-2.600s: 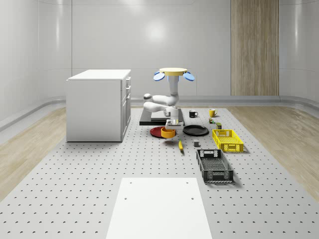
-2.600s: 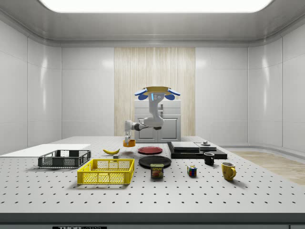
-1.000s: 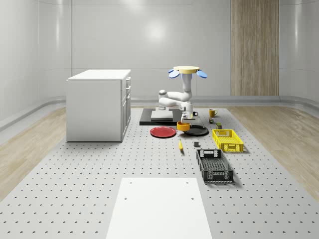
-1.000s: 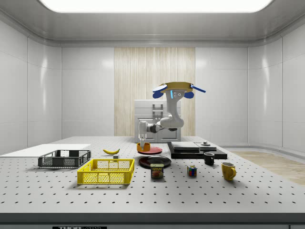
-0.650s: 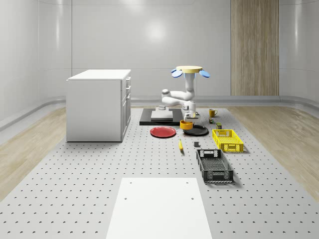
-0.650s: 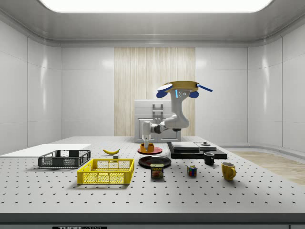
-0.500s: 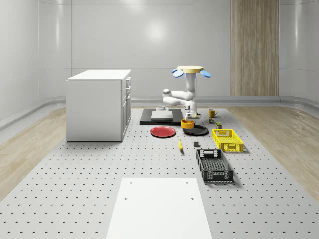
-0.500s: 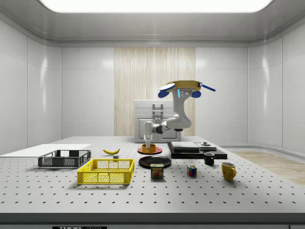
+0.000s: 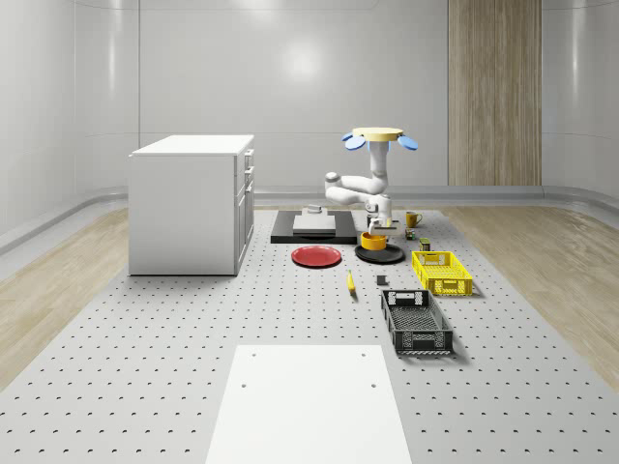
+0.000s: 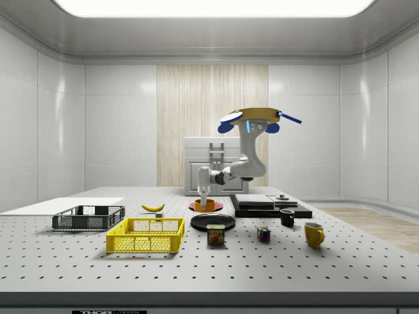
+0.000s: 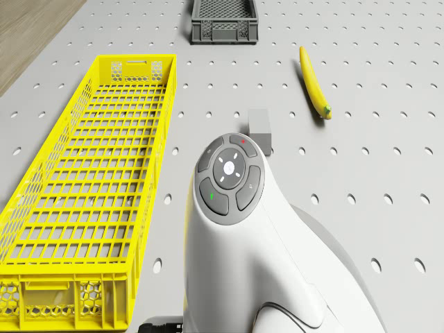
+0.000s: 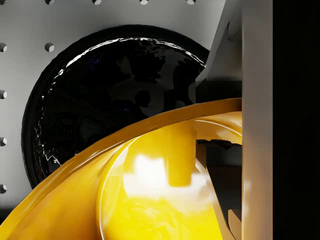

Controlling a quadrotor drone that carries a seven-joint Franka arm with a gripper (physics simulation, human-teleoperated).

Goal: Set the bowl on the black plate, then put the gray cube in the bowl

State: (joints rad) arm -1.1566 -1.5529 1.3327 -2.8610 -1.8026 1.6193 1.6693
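The drone (image 9: 384, 137) hovers above the far part of the counter (image 9: 145, 338), over the black plate (image 9: 391, 255). Its arm reaches down, and the hand (image 9: 373, 227) is closed on the rim of the orange bowl (image 9: 373, 241), which hangs just above the plate (image 12: 100, 95). The gray cube (image 11: 259, 125) sits on the counter nearer the front, between the banana (image 11: 314, 90) and the yellow basket (image 11: 97, 180).
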